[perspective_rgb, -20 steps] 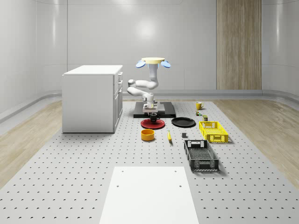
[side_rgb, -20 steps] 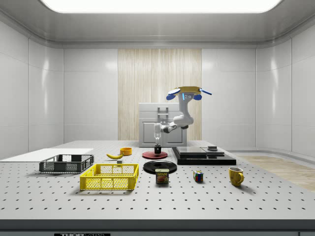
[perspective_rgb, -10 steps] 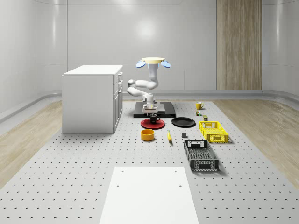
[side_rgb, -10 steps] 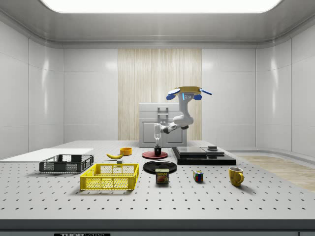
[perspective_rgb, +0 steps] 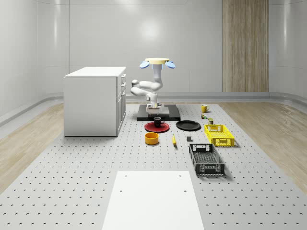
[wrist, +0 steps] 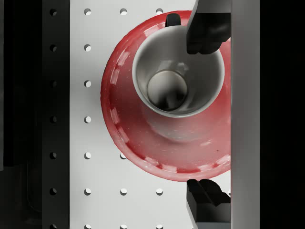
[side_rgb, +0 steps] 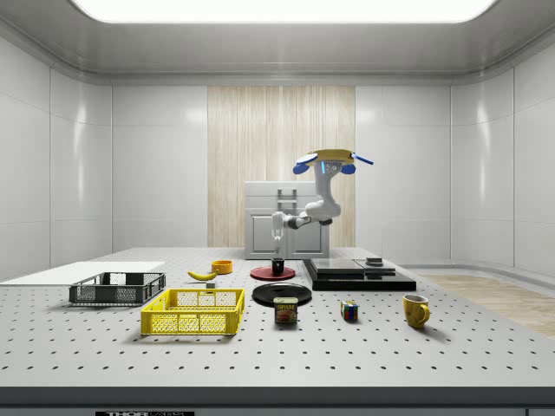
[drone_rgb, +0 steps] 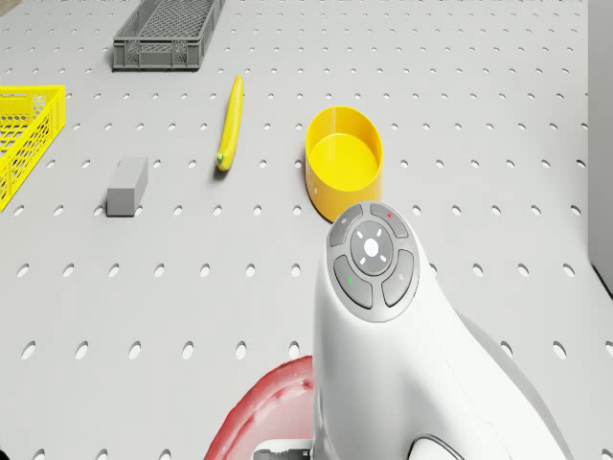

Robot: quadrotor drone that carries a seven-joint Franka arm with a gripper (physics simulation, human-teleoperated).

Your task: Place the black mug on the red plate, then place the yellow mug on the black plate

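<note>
- Drone (perspective_rgb: 157, 63) hovers above the table (perspective_rgb: 96, 158), over the dark platform (perspective_rgb: 169, 115) behind the plates; arm bends down toward the red plate (perspective_rgb: 157, 127).
- Gripper (wrist: 206, 114) hangs straight over the red plate, raised clear of the black mug (perspective_rgb: 157, 121); side view shows a gap between the gripper (side_rgb: 277, 232) and the mug (side_rgb: 277, 266) below it.
- Fingers spread wide, holding nothing. In the wrist view one fingertip (wrist: 206, 28) overlaps the mug rim, the other fingertip (wrist: 209, 195) sits past the plate edge.
- Black mug (wrist: 178, 71) stands upright on the red plate (wrist: 143, 138), directly under the gripper, offset from plate centre.
- Black plate (perspective_rgb: 188, 125) lies just beside the red plate, well off to the gripper's side, nothing on it.
- Yellow mug (side_rgb: 415, 309) sits on the table far from the gripper, beyond the black plate (side_rgb: 282, 294); same mug (perspective_rgb: 204, 109) stands next to the platform in the whole-scene view.
- Yellow bowl (drone_rgb: 344, 161) and banana (drone_rgb: 229, 128) sit on the table out ahead of the gripper, past the red plate; a grey block (drone_rgb: 125, 185) lies near the banana.
- Yellow crate (perspective_rgb: 218, 134) and grey crate (perspective_rgb: 206, 159) sit further out, well apart from the gripper.
- White cabinet (perspective_rgb: 95, 100) stands off to one side of the arm.
- Can (side_rgb: 285, 310) and small cube (side_rgb: 349, 310) stand near the black plate.
</note>
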